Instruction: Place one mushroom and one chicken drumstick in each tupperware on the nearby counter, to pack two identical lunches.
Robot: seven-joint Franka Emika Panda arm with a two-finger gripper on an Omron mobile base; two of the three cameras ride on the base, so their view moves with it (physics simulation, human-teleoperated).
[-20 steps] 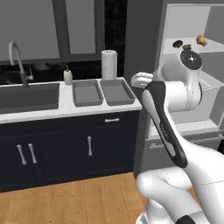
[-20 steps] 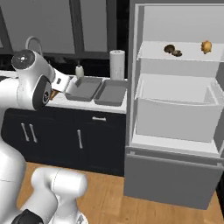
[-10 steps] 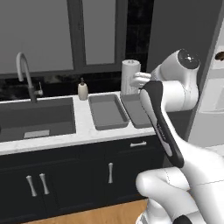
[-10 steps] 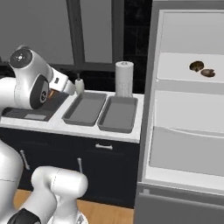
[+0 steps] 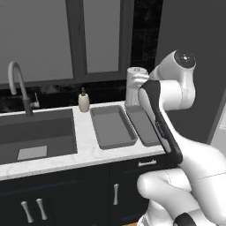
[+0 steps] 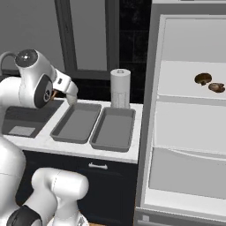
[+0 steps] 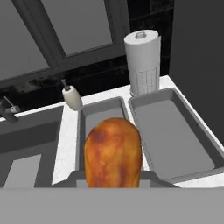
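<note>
My gripper [image 7: 113, 177] is shut on a golden-brown chicken drumstick [image 7: 113, 153], held in the air above the near end of the left tupperware [image 7: 100, 114]. The right tupperware [image 7: 171, 127] lies beside it, with a narrow strip of counter between them. Both are shallow grey trays with nothing in them, standing on the white counter [image 5: 84, 142]. In the right base view they are the left tupperware [image 6: 77, 122] and the right tupperware [image 6: 114, 129], with my hand [image 6: 67, 89] over the left one's far corner. Two brown mushrooms [image 6: 203, 78] lie on a shelf of the open fridge [image 6: 190, 132].
A paper towel roll [image 6: 120, 88] stands right behind the trays. A soap bottle [image 5: 84, 101] stands between the trays and the dark sink [image 5: 35, 134] with its curved faucet [image 5: 18, 84]. The open fridge borders the counter on the right.
The whole picture has shifted: the base has driven in toward the counter, so the trays look bigger and nearer. The drumstick has stayed in my shut gripper.
</note>
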